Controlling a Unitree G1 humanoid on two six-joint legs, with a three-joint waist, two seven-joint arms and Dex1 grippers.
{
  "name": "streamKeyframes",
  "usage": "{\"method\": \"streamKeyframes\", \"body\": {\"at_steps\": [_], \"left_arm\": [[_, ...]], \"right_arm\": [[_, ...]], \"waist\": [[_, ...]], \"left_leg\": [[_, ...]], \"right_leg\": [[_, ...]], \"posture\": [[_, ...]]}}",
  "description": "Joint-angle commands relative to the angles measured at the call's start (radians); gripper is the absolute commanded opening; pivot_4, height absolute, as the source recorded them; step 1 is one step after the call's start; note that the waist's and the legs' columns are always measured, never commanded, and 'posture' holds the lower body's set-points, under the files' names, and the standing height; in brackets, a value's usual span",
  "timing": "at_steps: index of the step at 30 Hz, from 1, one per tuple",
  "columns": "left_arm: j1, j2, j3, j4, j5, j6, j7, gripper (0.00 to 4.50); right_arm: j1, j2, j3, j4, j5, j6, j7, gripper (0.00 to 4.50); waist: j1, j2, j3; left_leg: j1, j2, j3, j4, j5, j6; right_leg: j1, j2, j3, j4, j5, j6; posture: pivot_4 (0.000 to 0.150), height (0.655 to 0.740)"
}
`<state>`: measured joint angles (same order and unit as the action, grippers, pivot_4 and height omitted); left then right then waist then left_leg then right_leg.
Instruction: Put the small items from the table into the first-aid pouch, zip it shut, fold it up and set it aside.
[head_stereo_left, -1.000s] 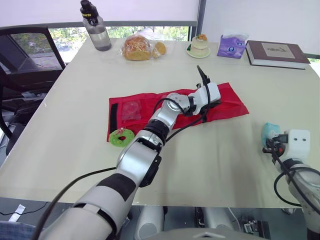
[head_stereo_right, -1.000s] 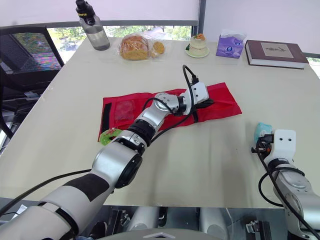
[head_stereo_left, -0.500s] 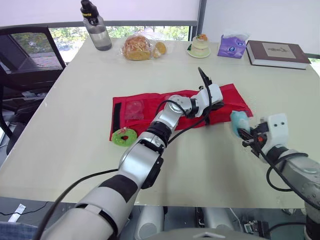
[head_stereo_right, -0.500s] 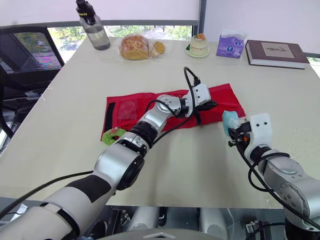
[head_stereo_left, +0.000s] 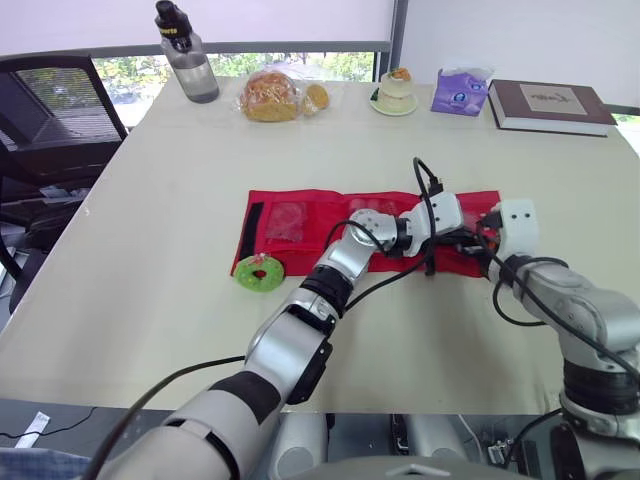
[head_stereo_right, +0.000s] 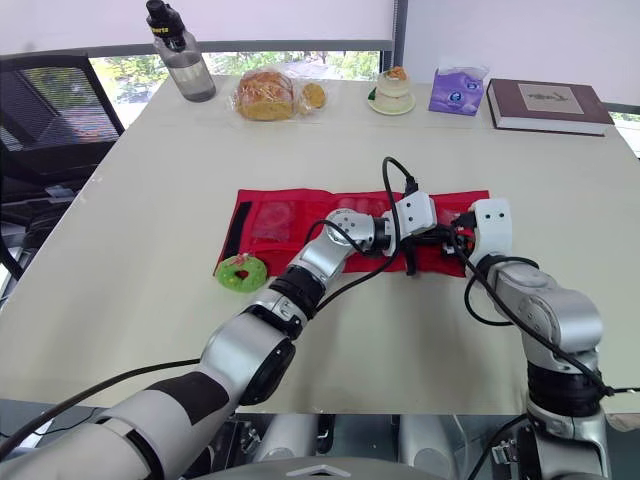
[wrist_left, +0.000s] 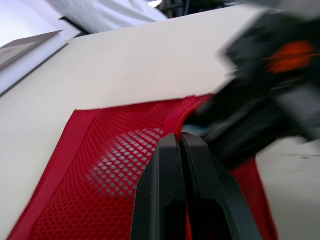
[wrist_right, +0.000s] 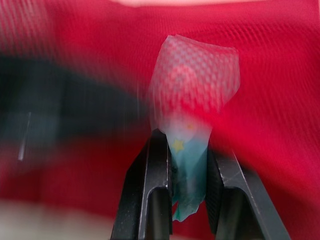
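The red first-aid pouch (head_stereo_left: 300, 215) lies unfolded across the middle of the table. My left gripper (wrist_left: 179, 136) is shut on the raised edge of the pouch's red mesh pocket (wrist_left: 115, 165), near the pouch's right end (head_stereo_left: 450, 238). My right gripper (wrist_right: 187, 145) is shut on a small teal packet (wrist_right: 190, 165). The packet's far end sits at the pocket mouth, with mesh pattern over it. The two grippers nearly touch there (head_stereo_right: 455, 240). A green ring-shaped item (head_stereo_left: 260, 272) lies on the table at the pouch's left front corner. A small pinkish item (head_stereo_left: 290, 220) shows through the left mesh pocket.
Along the far edge stand a water bottle (head_stereo_left: 186, 52), bagged bread (head_stereo_left: 272, 97), a small cake on a plate (head_stereo_left: 398, 92), a purple tissue pack (head_stereo_left: 460, 90) and a book (head_stereo_left: 550, 105). A black chair (head_stereo_left: 50, 130) is beyond the table's left side.
My right gripper has swung from the table's right front edge over to the pouch's right end, carrying the teal packet. The left gripper has kept its hold on the pocket edge.
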<state>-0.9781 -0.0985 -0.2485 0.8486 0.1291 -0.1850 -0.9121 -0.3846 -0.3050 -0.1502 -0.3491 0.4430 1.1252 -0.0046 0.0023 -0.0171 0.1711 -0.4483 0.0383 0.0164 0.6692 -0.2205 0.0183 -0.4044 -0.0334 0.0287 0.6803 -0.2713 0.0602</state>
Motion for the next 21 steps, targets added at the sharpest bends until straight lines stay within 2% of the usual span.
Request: {"method": "streamKeyframes", "body": {"at_steps": [1, 5, 7, 16, 21], "left_arm": [[-0.002, -0.022, -0.020, -0.051, -0.012, 0.024, 0.013, 0.00], [-0.017, -0.011, -0.006, -0.008, 0.000, 0.048, 0.069, 0.00], [-0.032, -0.004, 0.002, 0.017, -0.002, 0.045, 0.083, 0.00], [-0.067, -0.016, 0.023, 0.084, -0.024, 0.032, 0.124, 0.00], [-0.068, -0.030, 0.025, 0.081, -0.038, 0.033, 0.124, 0.00]], "right_arm": [[-0.021, 0.023, 0.021, 0.031, -0.075, -0.137, -0.017, 0.91], [0.045, 0.030, 0.048, -0.014, -0.108, -0.184, 0.006, 2.52], [0.075, 0.025, 0.043, -0.067, -0.097, -0.173, 0.024, 3.51], [0.264, -0.048, -0.072, -0.339, 0.010, -0.079, 0.135, 3.51], [0.306, -0.092, -0.110, -0.378, 0.032, -0.052, 0.163, 3.51]], "waist": [[-0.002, 0.000, 0.000], [0.003, 0.000, 0.000], [0.000, 0.000, 0.000], [-0.010, 0.000, 0.000], [-0.014, 0.000, 0.000]], "left_leg": [[0.000, 0.000, 0.000, 0.000, 0.000, 0.000], [0.000, 0.000, 0.000, 0.000, 0.000, 0.000], [0.000, 0.000, 0.000, 0.000, 0.000, 0.000], [0.000, 0.000, -0.001, 0.000, 0.000, 0.000], [0.000, 0.000, 0.000, 0.000, 0.000, 0.000]], "right_leg": [[0.000, 0.000, 0.000, 0.000, 0.000, 0.000], [0.000, 0.000, 0.000, -0.001, 0.000, 0.000], [0.000, 0.000, 0.000, -0.001, 0.000, 0.000], [0.000, 0.000, 0.000, 0.000, 0.000, 0.000], [0.000, 0.000, 0.000, 0.000, 0.000, 0.000]], "posture": [[0.150, 0.7400], [0.150, 0.7400], [0.150, 0.7400], [0.150, 0.7400], [0.150, 0.7400]]}}
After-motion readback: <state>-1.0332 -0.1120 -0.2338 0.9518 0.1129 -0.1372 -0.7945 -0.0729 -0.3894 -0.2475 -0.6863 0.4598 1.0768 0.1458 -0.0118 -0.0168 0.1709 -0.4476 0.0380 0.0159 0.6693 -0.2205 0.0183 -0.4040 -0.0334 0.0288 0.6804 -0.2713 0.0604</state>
